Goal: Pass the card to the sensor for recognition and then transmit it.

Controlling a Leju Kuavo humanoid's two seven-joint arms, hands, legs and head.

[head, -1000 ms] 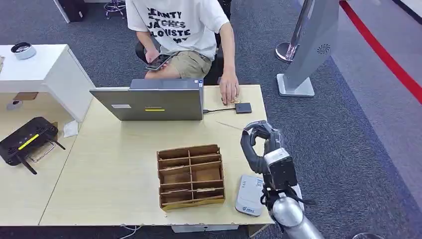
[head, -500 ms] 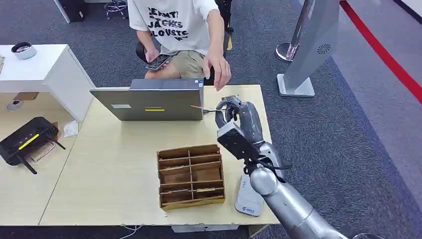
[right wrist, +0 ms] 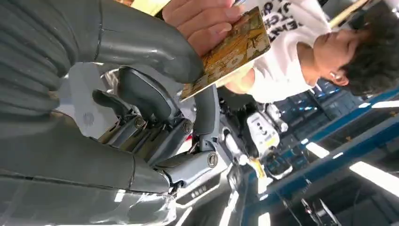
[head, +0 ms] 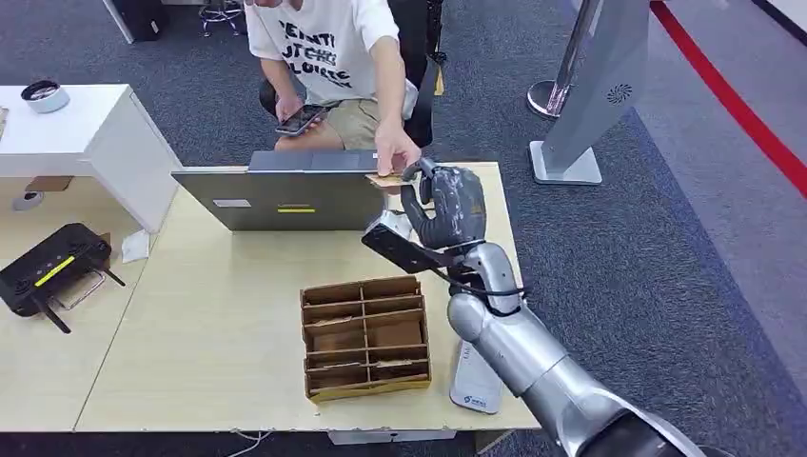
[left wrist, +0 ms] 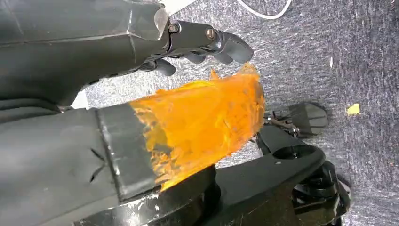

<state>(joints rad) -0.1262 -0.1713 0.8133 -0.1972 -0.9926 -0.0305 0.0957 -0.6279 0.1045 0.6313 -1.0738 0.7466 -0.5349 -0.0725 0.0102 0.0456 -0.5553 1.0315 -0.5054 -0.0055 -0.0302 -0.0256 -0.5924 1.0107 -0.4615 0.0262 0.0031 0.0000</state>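
Observation:
A small yellow-brown card is held up over the table's far edge, beside the laptop's right end. My right hand pinches it between the thick grey thumb and a dark finger. A seated person's hand grips the same card from the other side, and their fingers lie on its face. A flat white reader device lies near the table's front right corner, partly under my forearm. My left hand hangs beside my body above grey carpet, its fingers loose and holding nothing.
A grey laptop stands at the far side of the wooden table. A cardboard divider box sits mid-table. There is a black router on the left table and a grey floor stand at the back right.
My right arm swung from above the white reader toward the table's far edge and left, carrying the card. The person's hand lifted off the table and took hold of the card.

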